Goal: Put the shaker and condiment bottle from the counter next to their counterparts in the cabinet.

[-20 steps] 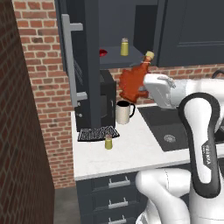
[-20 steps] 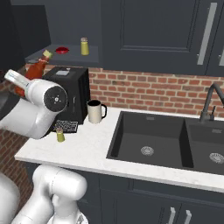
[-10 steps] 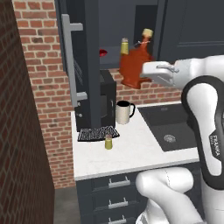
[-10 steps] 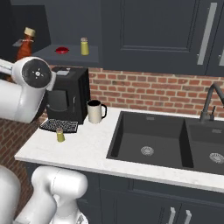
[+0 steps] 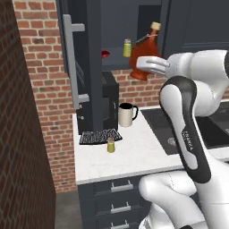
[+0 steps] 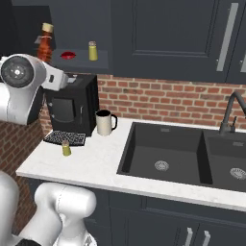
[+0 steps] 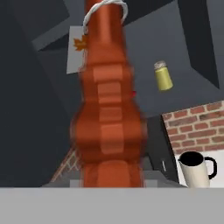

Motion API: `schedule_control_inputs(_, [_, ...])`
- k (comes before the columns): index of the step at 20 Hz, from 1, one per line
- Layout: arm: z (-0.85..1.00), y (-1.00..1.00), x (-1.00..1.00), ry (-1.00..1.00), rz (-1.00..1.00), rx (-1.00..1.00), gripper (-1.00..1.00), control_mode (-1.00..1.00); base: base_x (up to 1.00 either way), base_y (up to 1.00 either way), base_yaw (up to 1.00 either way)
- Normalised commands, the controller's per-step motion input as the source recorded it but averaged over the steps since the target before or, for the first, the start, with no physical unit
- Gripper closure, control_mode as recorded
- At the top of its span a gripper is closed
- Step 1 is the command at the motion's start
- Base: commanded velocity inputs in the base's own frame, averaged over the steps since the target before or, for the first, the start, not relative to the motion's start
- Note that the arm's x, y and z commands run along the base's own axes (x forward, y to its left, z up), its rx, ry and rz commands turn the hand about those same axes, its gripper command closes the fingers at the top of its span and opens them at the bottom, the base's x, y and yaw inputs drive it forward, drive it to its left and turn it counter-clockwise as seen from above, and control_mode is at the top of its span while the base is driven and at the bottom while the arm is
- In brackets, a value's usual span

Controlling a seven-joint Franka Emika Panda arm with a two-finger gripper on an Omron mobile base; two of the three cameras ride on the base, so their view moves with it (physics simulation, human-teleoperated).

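My gripper [image 5: 146, 66] is shut on the lower body of the condiment bottle [image 5: 144, 53], a red-orange bottle with a yellowish cap. It hangs nearly upright, high at the front of the open cabinet [image 5: 93, 40]. On the shelf behind it stand the bright yellow shaker [image 5: 127, 48] and a small red item [image 5: 105, 54]. From the right I see the bottle [image 6: 44, 46] left of that shaker [image 6: 92, 50]. In the hand view the bottle [image 7: 109, 113] looms close, the yellow shaker [image 7: 162, 76] beyond it. The olive shaker [image 5: 111, 145] stands on the counter [image 5: 138, 156].
A black coffee machine [image 6: 72, 103] stands under the cabinet, with a dark grille tray [image 5: 100, 136] in front and a cream mug [image 5: 126, 115] beside it. The open door's silver bar handle [image 5: 71, 58] juts out on the left. A dark double sink [image 6: 166, 153] and a faucet [image 6: 230, 110] lie to the right.
The arm has raised the bottle from mug height up to the cabinet shelf level and turned it more upright. The olive shaker and the mug have stayed put.
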Motion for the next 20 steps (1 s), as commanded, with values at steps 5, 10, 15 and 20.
schedule_control_inputs(5, [0.01, 0.02, 0.26, -0.42, 0.08, -0.18, 1.00, -1.00, 0.00, 0.00, 0.00])
schedule_control_inputs(10, [0.00, 0.03, 0.39, -0.33, 0.17, -0.25, 1.00, -1.00, 0.00, 0.00, 0.00])
schedule_control_inputs(15, [0.02, -0.04, 0.67, 0.01, 0.01, -0.17, 1.00, -1.00, 0.00, 0.00, 0.00])
schedule_control_inputs(20, [0.20, 0.01, 0.33, 0.04, -0.05, -0.16, 1.00, -1.00, 0.00, 0.00, 0.00])
